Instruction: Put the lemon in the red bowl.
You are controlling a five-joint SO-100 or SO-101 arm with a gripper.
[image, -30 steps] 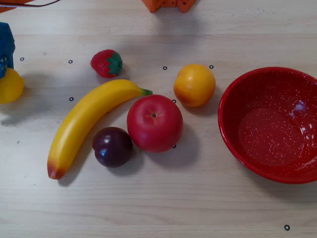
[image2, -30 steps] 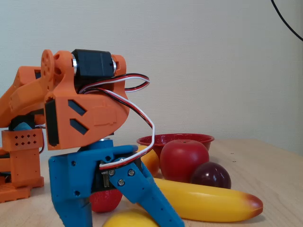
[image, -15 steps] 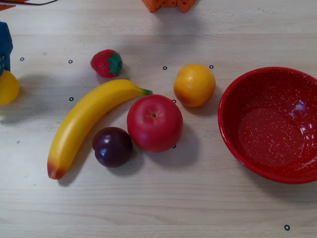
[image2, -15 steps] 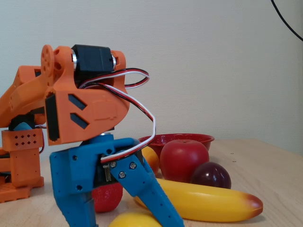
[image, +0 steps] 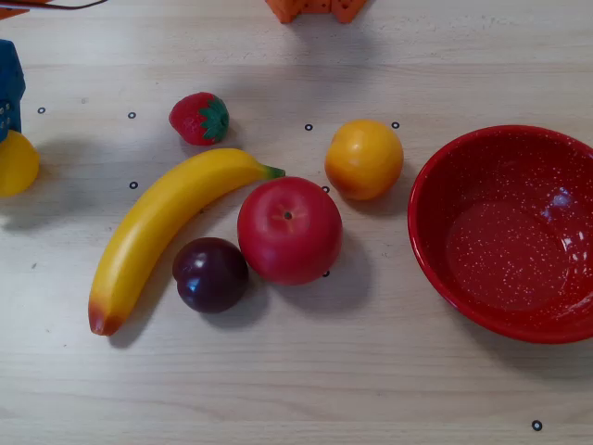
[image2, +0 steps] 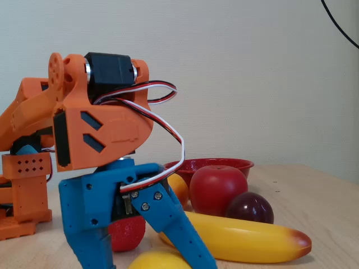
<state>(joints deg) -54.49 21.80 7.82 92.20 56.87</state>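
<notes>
In the fixed view the blue gripper stands with jaws spread wide, straddling the lemon without clamping it, a plain bright-yellow fruit with no writing that lies at the table's left edge overhead, well apart from the bowl at the right edge.

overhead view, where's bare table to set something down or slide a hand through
Widest bare patch: the table strip along the bottom edge, below the banana, plum, apple and red bowl. Another runs across the top above the strawberry and orange fruit. A narrow lane separates apple and bowl. Crowded: the fruit cluster, and far left where the claw straddles the lemon.
</notes>
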